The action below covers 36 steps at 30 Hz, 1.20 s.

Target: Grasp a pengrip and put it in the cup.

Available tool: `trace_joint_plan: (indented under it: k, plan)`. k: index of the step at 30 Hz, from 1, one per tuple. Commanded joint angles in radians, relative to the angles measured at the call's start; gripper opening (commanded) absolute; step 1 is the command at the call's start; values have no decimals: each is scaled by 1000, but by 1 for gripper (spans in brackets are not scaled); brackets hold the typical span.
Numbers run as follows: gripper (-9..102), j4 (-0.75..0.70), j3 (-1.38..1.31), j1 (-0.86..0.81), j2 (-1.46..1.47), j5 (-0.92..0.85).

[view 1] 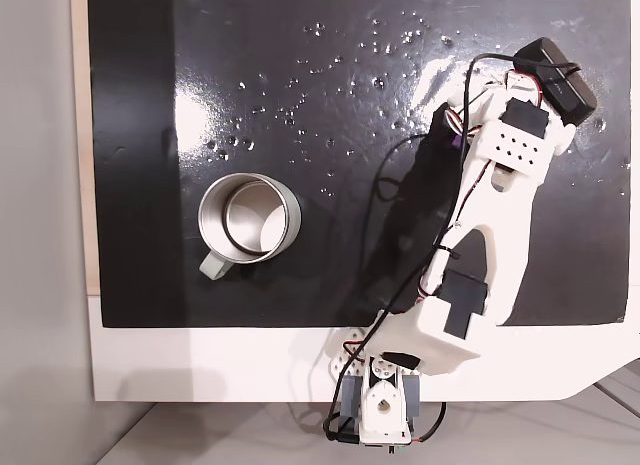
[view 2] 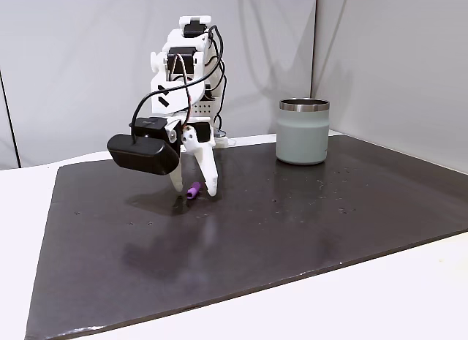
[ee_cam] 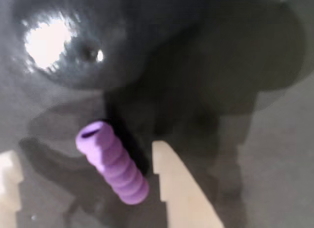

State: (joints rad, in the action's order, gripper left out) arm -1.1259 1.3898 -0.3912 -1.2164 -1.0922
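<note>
No readable writing; tool (view 2: 194, 191) fingers straddle pengrip (ee_cam: 112, 162).

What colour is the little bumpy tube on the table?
The tube is light purple, seen best in the wrist view.

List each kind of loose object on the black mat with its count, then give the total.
Purple ribbed pengrip: 1, lying between the open pincer's fingers
Steel mug with pale handle: 1, upright

Total: 2
</note>
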Motion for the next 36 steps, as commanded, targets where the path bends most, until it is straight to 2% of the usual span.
trace_joint_plan:
  k: [1, 5, 10, 20, 23, 29, 36]
  plan:
    - [23, 15, -12, 18, -15, -9]
    - [15, 64, 89, 25, -48, -41]
    - [0, 261, 331, 18, -192, -101]
    - [0, 273, 324, 2, -307, -49]
    - [0, 224, 224, 29, -356, 34]
    - [0, 17, -67, 101, -360, 179]
    - [0, -232, -221, 230, -434, 310]
